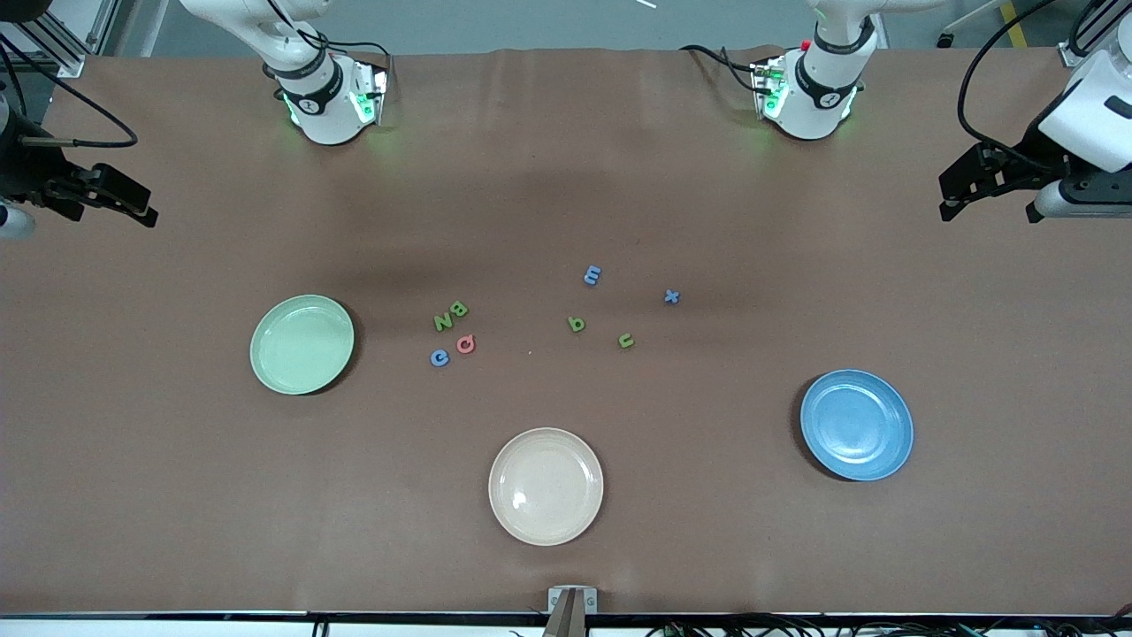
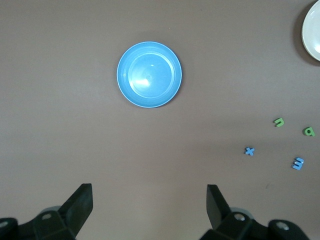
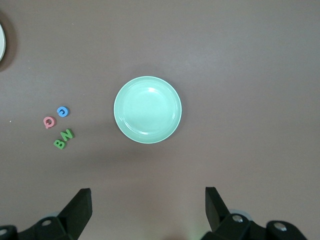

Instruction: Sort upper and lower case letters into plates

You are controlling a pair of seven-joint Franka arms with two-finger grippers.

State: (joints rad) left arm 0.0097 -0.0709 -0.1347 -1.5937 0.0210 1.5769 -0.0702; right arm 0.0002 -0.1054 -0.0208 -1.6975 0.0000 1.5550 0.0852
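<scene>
Brown surface (image 1: 566,548) carries everything; nothing sorted yet, all three plates bare. Pale green plate (image 1: 302,344) sits toward the right arm's end, blue plate (image 1: 856,425) toward the left arm's end and nearer the front camera, cream plate (image 1: 546,486) between them and nearest the camera (not a target by the look of it, ignore). Letters lie in two loose groups in the middle. Capitals toward the green plate: green B (image 1: 459,310) touching green N (image 1: 442,322), pink Q (image 1: 465,344) just beside blue C (image 1: 439,357). Lowercase toward the blue plate: blue m (image 1: 592,275), blue x (image 1: 671,296), green p-like letter (image 1: 576,324), green u or n (image 1: 625,341). Step in hand, my read: first pick. Sensible split is capitals to green with the right arm, lowercase to blue with the left, each group already on its arm's side. Pieces are small and flat, so come straight down, centre the claw, close across the narrow width; B and N touch, so take Q or C first or risk dragging a neighbour. Right claw (image 1: 119,202) hangs high over the surface's edge at its own end, jaws wide, empty. Left claw (image 1: 990,190) mirrors it at its end, jaws wide, empty. Both arms wait, folded outward, wrist cameras looking down on their own plates.
</scene>
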